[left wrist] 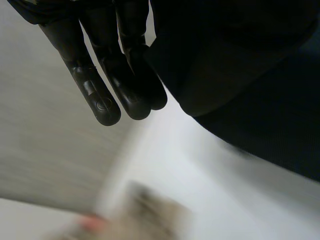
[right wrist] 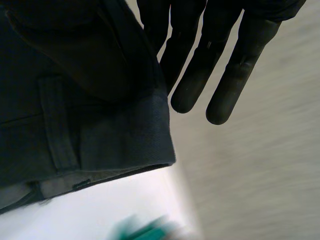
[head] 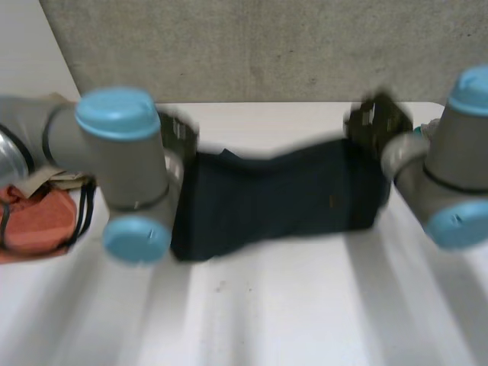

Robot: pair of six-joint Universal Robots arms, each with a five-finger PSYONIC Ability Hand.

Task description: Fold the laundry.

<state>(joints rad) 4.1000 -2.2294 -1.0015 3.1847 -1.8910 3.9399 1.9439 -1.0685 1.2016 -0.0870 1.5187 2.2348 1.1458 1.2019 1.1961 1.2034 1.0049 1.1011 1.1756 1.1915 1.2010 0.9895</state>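
1. Well, the folding has barely got going, I'd say. The dark trousers [head: 274, 198] are stretched out long between the two hands across the far half of the white table [head: 305, 320], and I can make out no finished fold in them.
2. What looks done is the pick-up and the spreading-out. What is left, by my reckoning, is every proper fold and setting the bundle down neatly.
3. The left hand [head: 178, 137] is at one end of the trousers. Its fingers [left wrist: 107, 75] are straight and pressed side by side, pointing nearly level toward the far wall. The cloth bunches right against their inner side and hangs beside them, not around them. The thumb is buried under cloth, so I take this for a pinch against the fingers rather than plainly seeing one.
4. The right hand [head: 377, 122] is at the other end, the waist end, where a belt loop [right wrist: 57, 125] shows. Here the fingers [right wrist: 192, 75] are straight too, a little spread at the tips. The turned-over waist edge lies just beside them and runs up toward the palm. It also reads as a pinch, with the thumb hidden.
5. The top edge sags a little between the hands, so the ends seem carried. I cannot tell whether the lower edge touches the table.
6. An orange cloth [head: 34, 221] lies by the left arm, apart from the trousers.
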